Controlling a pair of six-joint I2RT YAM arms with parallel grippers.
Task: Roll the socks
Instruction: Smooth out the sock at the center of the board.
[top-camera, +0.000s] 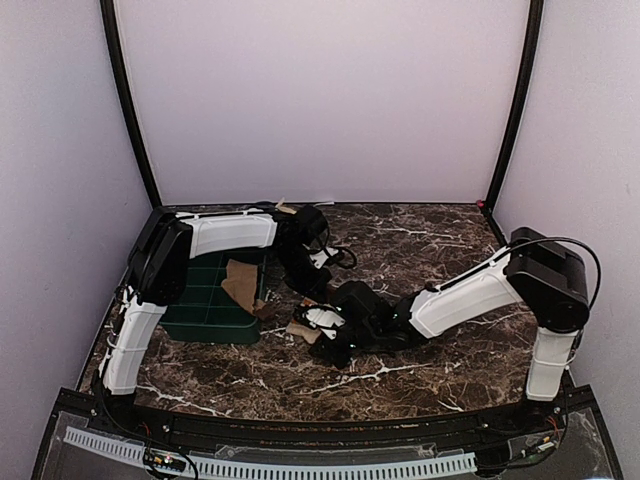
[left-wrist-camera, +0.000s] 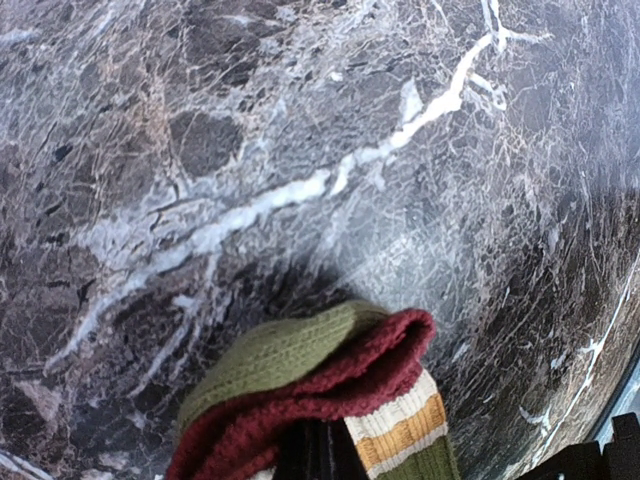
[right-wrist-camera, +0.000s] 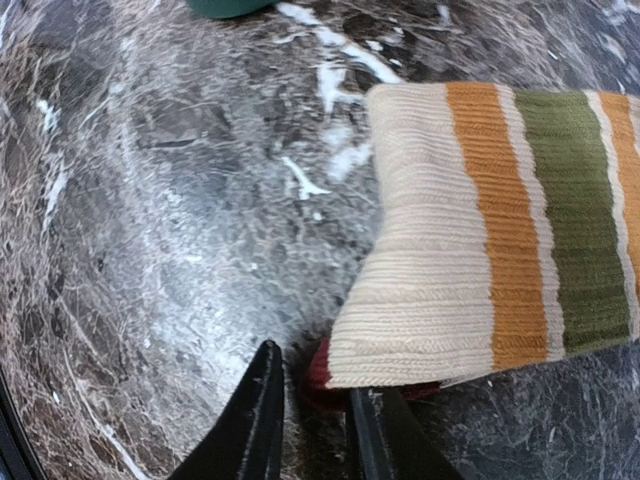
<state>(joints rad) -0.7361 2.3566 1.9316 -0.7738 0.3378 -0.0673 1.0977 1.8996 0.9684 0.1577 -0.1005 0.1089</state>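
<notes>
From above, the left gripper (top-camera: 306, 290) and right gripper (top-camera: 322, 322) meet with the sock (top-camera: 301, 334) between them. Left wrist: jaws pinched tight on the sock (left-wrist-camera: 300, 375) at its olive and dark red end. Right wrist: fingers (right-wrist-camera: 262, 410) narrowly apart, the sock's striped cuff just ahead and to their right.

Sock (right-wrist-camera: 470, 230) cut by right edge; left claw (left-wrist-camera: 312, 455) mostly hidden, seemingly beneath it.

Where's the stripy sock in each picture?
Top view: sock near the middle of the table.
Left wrist view: sock at the bottom middle, red and green end bunched.
Right wrist view: sock on the right, stripes showing.
Shared landmark: the dark marble table with white veins.
</notes>
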